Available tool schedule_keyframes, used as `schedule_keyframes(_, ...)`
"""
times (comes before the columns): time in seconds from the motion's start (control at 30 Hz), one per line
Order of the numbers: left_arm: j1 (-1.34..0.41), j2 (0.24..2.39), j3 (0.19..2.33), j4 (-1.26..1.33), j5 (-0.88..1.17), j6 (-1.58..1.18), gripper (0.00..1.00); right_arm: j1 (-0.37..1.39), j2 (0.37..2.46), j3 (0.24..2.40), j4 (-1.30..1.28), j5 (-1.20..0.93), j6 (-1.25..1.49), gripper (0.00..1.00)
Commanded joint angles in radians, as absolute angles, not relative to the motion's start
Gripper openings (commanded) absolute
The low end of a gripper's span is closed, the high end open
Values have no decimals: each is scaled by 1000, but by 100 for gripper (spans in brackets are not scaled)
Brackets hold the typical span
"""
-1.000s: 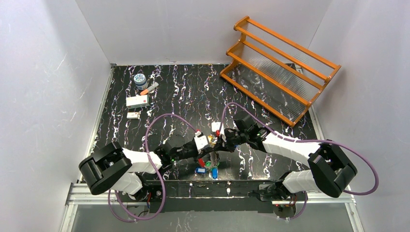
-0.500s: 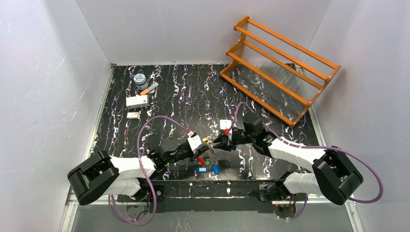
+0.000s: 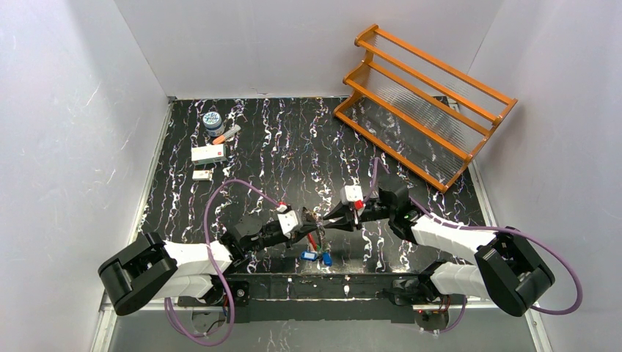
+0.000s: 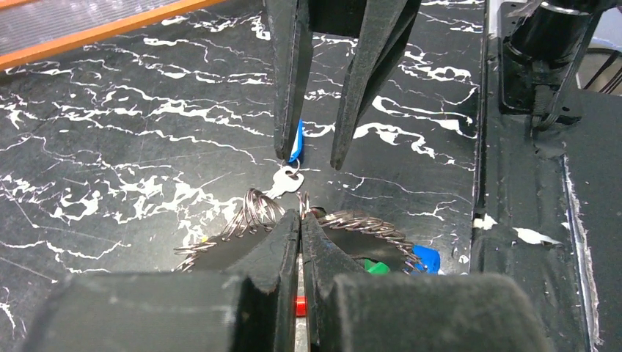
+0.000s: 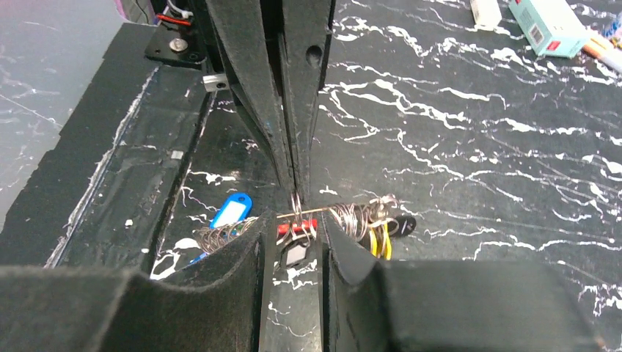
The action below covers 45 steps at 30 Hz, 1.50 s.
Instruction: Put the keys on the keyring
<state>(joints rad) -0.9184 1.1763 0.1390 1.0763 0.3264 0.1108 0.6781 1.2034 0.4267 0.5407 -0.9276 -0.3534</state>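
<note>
Left wrist view: left gripper (image 4: pixel 299 218), jaws pressed together on the keyring (image 4: pixel 253 213) wire, between both arms. Right gripper (image 4: pixel 310 161), shut a second ago, now spread. Key (image 4: pixel 287 180) lies on the table beyond the ring, probably released; threading unconfirmed.

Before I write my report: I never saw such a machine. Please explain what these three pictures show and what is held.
These are two robot arms bolted at a black table, each ending in a two-finger gripper. One picture looks down from above; the other two come from a camera on each wrist, so each sees its own gripper below and the other opposite. The left gripper is shut on the wire of the keyring, which carries coloured tags. The right gripper faces it with open jaws and seems to hold nothing; a small silver key lies on the table beneath it. Farther back are a jar, a box, a marker and a wooden rack.
</note>
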Motion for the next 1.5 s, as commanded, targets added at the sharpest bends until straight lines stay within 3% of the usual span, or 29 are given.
schedule_keyframes(0.0, -920, 1165, 134, 1170, 361, 112, 0, 676, 1207, 420, 636, -1006, -353, 34)
schedule_keyframes(0.63, -921, 1166, 135, 1177, 368, 106, 0, 675, 1306, 458, 650, -1039, -361, 33)
schedule_keyframes(1.2, -920, 1181, 137, 1177, 372, 113, 0, 676, 1346, 487, 682, -1060, -329, 19)
schedule_keyframes(1.37, -920, 1181, 138, 1175, 371, 113, 0, 675, 1356, 510, 641, -1060, -332, 3)
schedule_keyframes(1.47, -920, 1177, 136, 1176, 362, 122, 0, 675, 1350, 528, 565, -1049, -368, 1)
